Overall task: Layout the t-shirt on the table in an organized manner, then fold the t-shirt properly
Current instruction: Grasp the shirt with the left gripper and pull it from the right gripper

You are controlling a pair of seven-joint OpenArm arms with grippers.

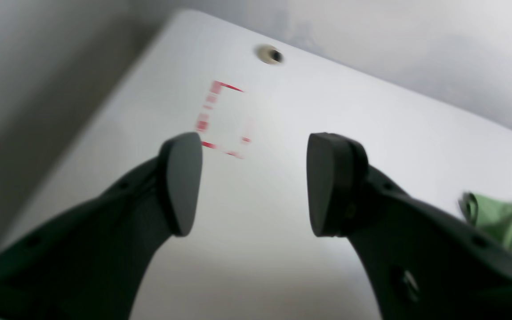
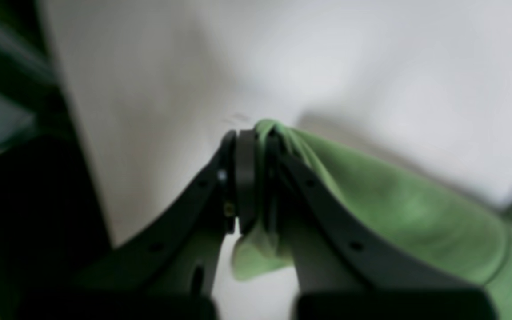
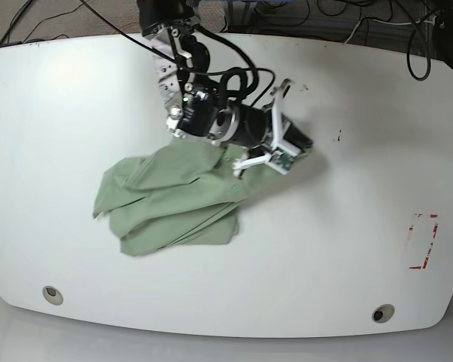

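Observation:
The pale green t-shirt lies crumpled in a heap on the white table, left of centre. My right gripper is shut on a bunched edge at the shirt's right side; in the right wrist view, fabric is pinched between the fingertips of that gripper and trails off to the right. My left gripper is open and empty above bare table, with a bit of the shirt at its lower right. Collar, placket and logo are hidden.
A red tape rectangle marks the table's right side; it shows just beyond the left gripper. Grey grommet holes sit near the front corners, one in the left wrist view. Cables lie beyond the far edge.

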